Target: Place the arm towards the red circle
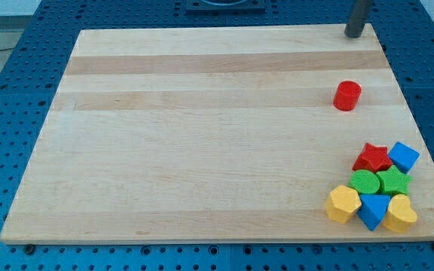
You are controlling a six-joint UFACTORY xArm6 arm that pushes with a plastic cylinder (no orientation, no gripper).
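The red circle block (346, 95) stands alone on the wooden board (202, 128) at the view's right, in the upper half. My tip (353, 33) rests at the board's top right corner, straight above the red circle in the view and well apart from it. Only the rod's lower part shows; the rest runs out of the view's top.
A cluster of blocks sits at the board's bottom right: a red star (373, 157), a blue cube (403, 156), a green circle (365, 181), a green star (392, 181), a yellow hexagon (343, 203), a blue triangle (372, 209) and a yellow heart (400, 213). A blue pegboard (13, 113) surrounds the board.
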